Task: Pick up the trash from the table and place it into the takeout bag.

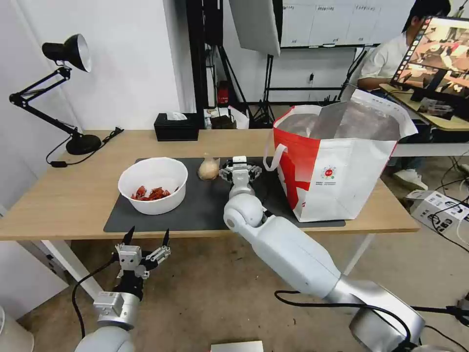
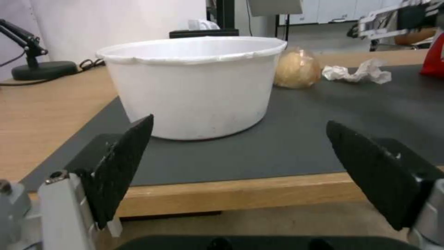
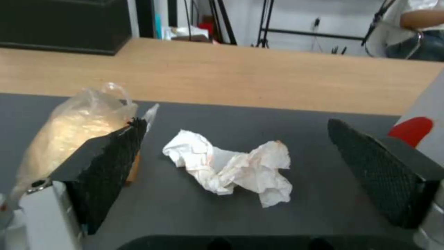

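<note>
Head view puts you above a long light-wood table (image 1: 73, 195) with a dark grey rectangular mat (image 1: 205, 210) on it. Your right gripper (image 1: 239, 172) reaches over the mat's middle, and your arm covers what lies beneath it. On the mat to your left stands a round white plastic bowl (image 1: 154, 186) with red scraps (image 1: 149, 193) inside. Beside the gripper sits a small knotted clear bag of beige stuff (image 1: 208, 168). To your right stands the large boxy white takeout bag (image 1: 342, 161), red-panelled and foil-lined, mouth open, resting partly on the mat. Your left gripper (image 1: 146, 239) sits just short of the table's near edge, in front of the bowl, fingers spread and holding nothing.

Right wrist view shows you what the head view hides: a crumpled white tissue (image 3: 231, 166) lying on the mat between the spread black fingers (image 3: 111, 170) of the right gripper (image 3: 231, 173). The jaws are released and neither pad touches the paper. The knotted clear bag (image 3: 78, 128) lies just beside one finger, and a red patch of the takeout bag (image 3: 411, 128) shows past the other.

Left wrist view looks level across the table edge: the left gripper (image 2: 240, 166) frames the bowl (image 2: 194, 86) from short of the table, its scraps hidden by the wall. Behind stand the beige bag (image 2: 297, 67) and the tissue (image 2: 356, 72), apart from each other.

A black tissue box (image 1: 176, 126) and a black desk lamp (image 1: 63, 93) stand at the table's far side.
</note>
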Tool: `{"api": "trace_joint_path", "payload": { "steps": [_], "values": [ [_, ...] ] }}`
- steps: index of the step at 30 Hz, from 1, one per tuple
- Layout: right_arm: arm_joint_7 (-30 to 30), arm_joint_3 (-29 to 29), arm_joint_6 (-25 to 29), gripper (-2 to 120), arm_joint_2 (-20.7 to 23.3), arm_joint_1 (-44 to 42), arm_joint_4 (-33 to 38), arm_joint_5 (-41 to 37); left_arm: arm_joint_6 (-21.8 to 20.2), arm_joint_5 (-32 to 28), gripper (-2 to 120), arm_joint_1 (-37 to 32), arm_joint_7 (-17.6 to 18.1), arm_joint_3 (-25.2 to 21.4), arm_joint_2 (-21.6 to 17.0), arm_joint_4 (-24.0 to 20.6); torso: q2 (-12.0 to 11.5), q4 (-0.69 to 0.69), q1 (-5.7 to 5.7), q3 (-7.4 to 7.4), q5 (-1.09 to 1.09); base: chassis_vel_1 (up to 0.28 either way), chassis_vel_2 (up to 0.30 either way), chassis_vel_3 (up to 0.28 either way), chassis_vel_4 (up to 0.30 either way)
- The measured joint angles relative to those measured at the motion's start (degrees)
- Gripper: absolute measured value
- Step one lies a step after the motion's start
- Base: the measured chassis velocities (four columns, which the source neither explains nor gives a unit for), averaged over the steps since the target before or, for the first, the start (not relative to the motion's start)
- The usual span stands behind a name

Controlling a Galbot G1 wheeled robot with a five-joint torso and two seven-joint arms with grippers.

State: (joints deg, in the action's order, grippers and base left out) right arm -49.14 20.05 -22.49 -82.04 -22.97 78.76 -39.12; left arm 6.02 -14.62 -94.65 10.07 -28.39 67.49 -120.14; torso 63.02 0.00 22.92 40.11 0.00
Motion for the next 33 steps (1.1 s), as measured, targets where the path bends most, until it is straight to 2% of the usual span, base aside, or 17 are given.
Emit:
{"api": "trace_joint_path", "payload": {
  "steps": [9, 19, 33],
  "values": [
    [2.4, -1.6, -1.4, 100, -3.3, 2.0, -7.6, -0.6, 0.2, 0.0, 100, -0.5, -0.2, 0.1, 0.2, -1.3, 0.0, 0.00, 0.00, 0.00, 0.00, 0.000, 0.000, 0.000, 0.000],
    [3.4, -2.8, -4.7, 100, -5.8, 3.5, -12.7, -1.4, 0.6, 0.2, 100, -0.6, -0.5, 0.4, 0.1, -1.5, 0.0, 0.00, 0.00, 0.00, 0.00, 0.000, 0.000, 0.000, 0.000],
    [6.6, -4.7, -5.0, 100, -6.7, 4.7, -16.5, -1.3, 0.7, 0.6, 100, -0.6, -0.7, 0.9, 0.1, -1.5, 0.0, 0.00, 0.00, 0.00, 0.00, 0.000, 0.000, 0.000, 0.000]
  ]
}}
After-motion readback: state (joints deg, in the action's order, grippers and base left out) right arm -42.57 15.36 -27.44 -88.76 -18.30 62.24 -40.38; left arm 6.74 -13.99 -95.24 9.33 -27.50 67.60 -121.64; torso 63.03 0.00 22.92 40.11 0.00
